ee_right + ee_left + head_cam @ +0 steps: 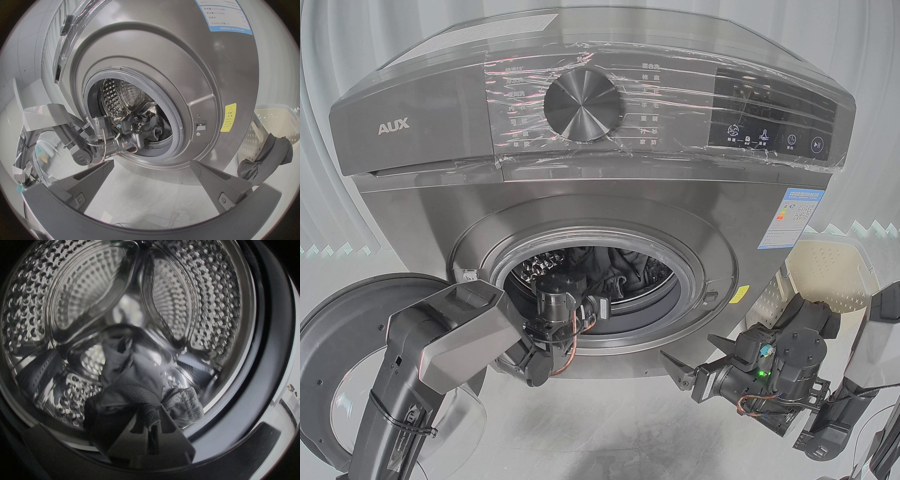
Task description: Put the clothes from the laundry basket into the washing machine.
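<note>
Nearest, the right gripper (686, 347) hangs low over the floor (600, 425) in front of the machine (600, 200). Its two fingers are spread wide with nothing between them. The left arm reaches past the one door (337, 350), which stands swung open on the left, and its wrist sits in the round mouth of the machine.

The left gripper (152, 415) is inside the drum (193, 302). Its two fingers are drawn almost together and pinch a fold of dark cloth (134, 380). The cloth is bunched at the fingertips, low in the drum and near the front. A paler, fuzzy-looking patch sits just beside it, and I cannot tell whether that is a second piece or the same one turned inside out.

To the right of the machine stands one cream basket (275, 122) with perforated walls. One dark garment (268, 156) is draped over its rim.

On the machine's front are one dial (582, 104) and two stickers, a blue-edged one (799, 215) and a small yellow one (739, 294).

The head view gives the dark cloth as only a dim heap behind the left wrist, and it shows the basket and the garment on it, partly behind the right gripper. The left wrist view alone shows the pinch. The right wrist view also shows the garment on the rim.
</note>
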Tool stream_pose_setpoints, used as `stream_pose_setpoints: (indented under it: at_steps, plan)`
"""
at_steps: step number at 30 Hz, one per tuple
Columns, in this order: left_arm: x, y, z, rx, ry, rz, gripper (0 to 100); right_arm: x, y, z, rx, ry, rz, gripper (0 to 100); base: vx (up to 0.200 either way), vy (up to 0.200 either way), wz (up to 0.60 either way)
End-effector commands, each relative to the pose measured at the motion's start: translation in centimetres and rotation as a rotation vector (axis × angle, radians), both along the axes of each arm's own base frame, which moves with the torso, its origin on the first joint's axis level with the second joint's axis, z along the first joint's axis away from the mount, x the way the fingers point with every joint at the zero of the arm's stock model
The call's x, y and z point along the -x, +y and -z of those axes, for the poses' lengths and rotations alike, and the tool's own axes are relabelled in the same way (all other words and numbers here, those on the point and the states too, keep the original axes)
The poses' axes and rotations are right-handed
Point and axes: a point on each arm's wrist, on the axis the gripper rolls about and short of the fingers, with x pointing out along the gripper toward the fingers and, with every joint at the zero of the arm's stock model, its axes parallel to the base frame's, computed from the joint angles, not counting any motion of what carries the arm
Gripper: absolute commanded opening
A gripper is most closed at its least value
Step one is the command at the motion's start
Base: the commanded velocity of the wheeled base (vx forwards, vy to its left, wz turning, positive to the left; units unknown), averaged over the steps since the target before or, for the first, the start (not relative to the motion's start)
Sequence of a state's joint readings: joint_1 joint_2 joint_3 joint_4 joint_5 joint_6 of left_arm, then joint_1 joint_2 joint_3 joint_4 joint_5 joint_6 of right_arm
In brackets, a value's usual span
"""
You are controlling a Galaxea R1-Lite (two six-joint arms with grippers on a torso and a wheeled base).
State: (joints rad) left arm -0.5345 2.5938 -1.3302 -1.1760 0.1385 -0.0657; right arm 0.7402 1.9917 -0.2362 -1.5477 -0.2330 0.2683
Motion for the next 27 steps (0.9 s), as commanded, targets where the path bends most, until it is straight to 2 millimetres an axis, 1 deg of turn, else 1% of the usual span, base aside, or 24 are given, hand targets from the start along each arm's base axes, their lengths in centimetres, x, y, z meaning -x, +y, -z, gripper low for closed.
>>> stream_pose_setpoints:
  at_steps: [1,7,12,17,18,27]
  plan:
    - [-2.4,0.3,-3.1,0.075,-0.119,-0.062,0,0.0,0.0,-0.1,-0.003,-0.003,0.0,100,0.0,0.0,0.0]
    - [-3.8,0.2,-5.1,0.124,-0.204,-0.081,0,0.0,0.0,-0.1,-0.004,-0.004,0.001,100,0.0,0.0,0.0]
    - [-4.5,0.0,-4.7,0.135,-0.223,-0.096,0,0.0,0.0,-0.1,-0.004,-0.004,0.001,100,0.0,0.0,0.0]
    - [-4.6,0.0,-4.5,0.134,-0.223,-0.098,0,0.0,0.0,-0.1,-0.005,-0.003,0.001,100,0.0,0.0,0.0]
    - [-4.6,0.0,-4.5,0.134,-0.223,-0.098,100,0.0,0.0,-0.1,-0.005,-0.003,0.001,100,0.0,0.0,0.0]
    - [-4.0,-0.4,-4.0,0.136,-0.203,-0.086,100,0.0,-0.1,-0.1,-0.004,-0.002,0.001,100,0.0,0.0,0.0]
